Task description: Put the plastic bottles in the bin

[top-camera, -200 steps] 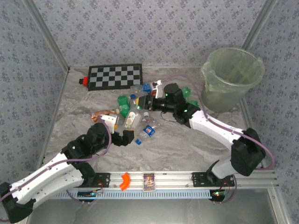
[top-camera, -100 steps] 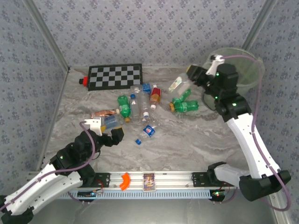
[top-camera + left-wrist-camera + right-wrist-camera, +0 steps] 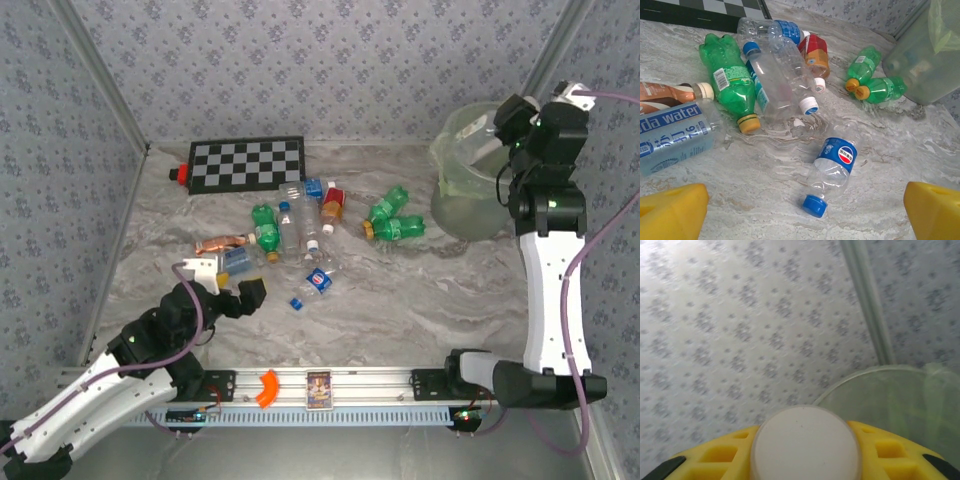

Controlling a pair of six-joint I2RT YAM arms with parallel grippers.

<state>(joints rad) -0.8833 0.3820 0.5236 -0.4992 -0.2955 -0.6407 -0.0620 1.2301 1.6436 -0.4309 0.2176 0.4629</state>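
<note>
Several plastic bottles lie in a pile mid-table: a green one (image 3: pixel 265 228), a clear one (image 3: pixel 291 226), an orange-brown one with a white cap (image 3: pixel 332 204) and two green ones (image 3: pixel 395 220). A clear bottle with a blue label and cap (image 3: pixel 835 167) lies just ahead of my left gripper (image 3: pixel 232 292), which is open with nothing between its yellow fingers (image 3: pixel 671 212). My right gripper (image 3: pixel 508 120) is raised at the rim of the pale-green bin (image 3: pixel 497 175). It is shut on a bottle whose white cap (image 3: pixel 805 440) faces the right wrist camera.
A checkerboard (image 3: pixel 247 163) with a small red block (image 3: pixel 180 174) lies at the back left. A brown bottle (image 3: pixel 670 92) and a blue-labelled water bottle (image 3: pixel 672 135) lie left of the pile. Patterned walls close in the table.
My right arm has lifted a bottle out of the pile and swung it up and right to the bin's rim. My left arm has drawn back a little, still open.
</note>
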